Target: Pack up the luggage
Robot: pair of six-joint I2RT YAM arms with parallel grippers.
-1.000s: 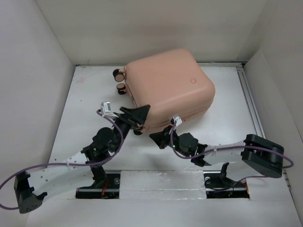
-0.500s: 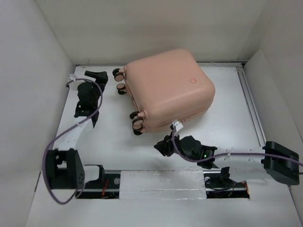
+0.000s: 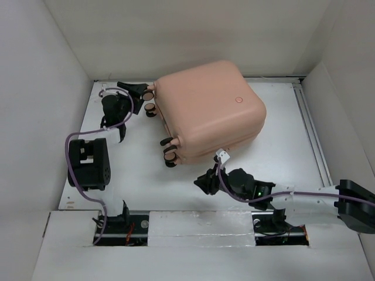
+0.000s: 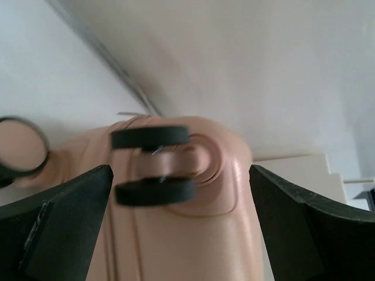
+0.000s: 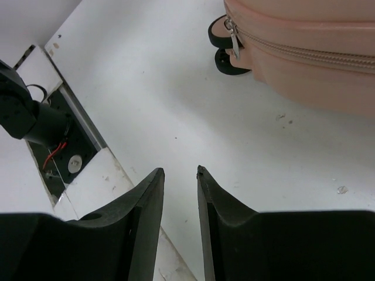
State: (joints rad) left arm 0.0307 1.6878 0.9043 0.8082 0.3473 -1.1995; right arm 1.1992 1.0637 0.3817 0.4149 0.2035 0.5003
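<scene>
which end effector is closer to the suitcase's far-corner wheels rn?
Left. The left end effector is open right at those wheels; the right end effector sits off the luggage's near side, well away.

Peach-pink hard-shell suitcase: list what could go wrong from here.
The left gripper, wide open, faces a black caster wheel, which may swivel out of a grip, or the closed suitcase may roll. The right gripper hangs empty over the white table, short of the small metal zipper pull; reaching in, it could snag the neighbouring wheel.
</scene>
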